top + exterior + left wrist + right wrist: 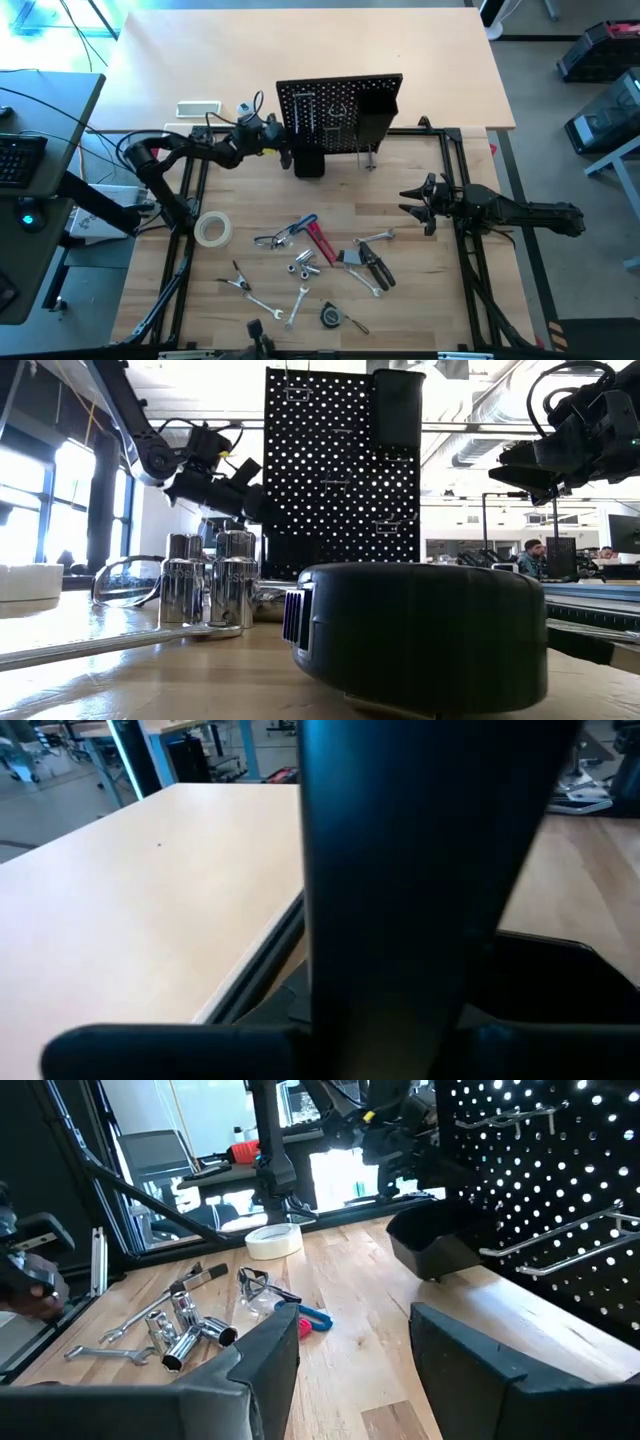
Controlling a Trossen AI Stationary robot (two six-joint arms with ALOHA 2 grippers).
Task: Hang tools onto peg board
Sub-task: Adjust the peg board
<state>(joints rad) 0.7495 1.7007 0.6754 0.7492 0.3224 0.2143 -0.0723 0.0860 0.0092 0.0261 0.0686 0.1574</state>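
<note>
The left gripper is clamped narrow on the peg board edge. It should steady the board upright. The right gripper waits half open.

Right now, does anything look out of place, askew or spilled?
Nothing spilled or damaged. The tools lie scattered loose on the table, the pale tape roll apart from them. The left gripper is at the peg board's left edge.

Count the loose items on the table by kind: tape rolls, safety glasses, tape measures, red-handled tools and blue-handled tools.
Tape roll: 1
Safety glasses: 1
Tape measure: 1
Red-handled tool: 1
Blue-handled tool: 1
Total: 5
</note>
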